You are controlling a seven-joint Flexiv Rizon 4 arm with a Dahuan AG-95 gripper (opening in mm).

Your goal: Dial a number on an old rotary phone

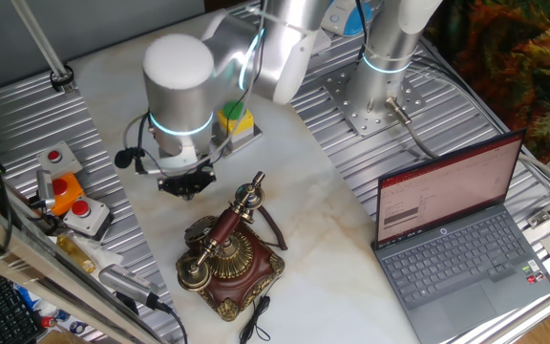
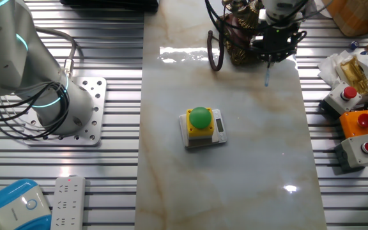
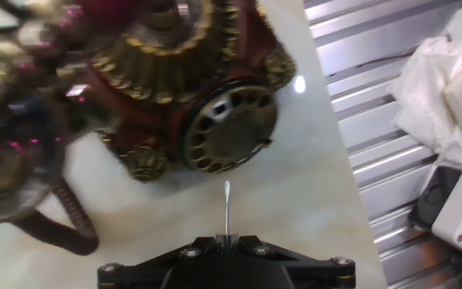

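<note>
Phone (image 1: 229,256): lower centre of one fixed view, on the marble slab (image 1: 332,205); handset (image 1: 225,229) lies on its cradle; top centre of the other fixed view.
Dial (image 3: 231,128): centre of the hand view, finger holes facing the camera.
Cord (image 3: 62,221): dark, curling at lower left of the hand view.
Gripper (image 1: 185,183): above the slab, just beside the phone; the fingers are together.
Pin (image 3: 227,207): thin, pointing up from the gripper toward the dial, apart from it.
Laptop (image 1: 456,229): open, right side of one fixed view.

Two fixed cameras high, opposite table sides; hand camera close; all share rotary phone (image 1: 229,250).
</note>
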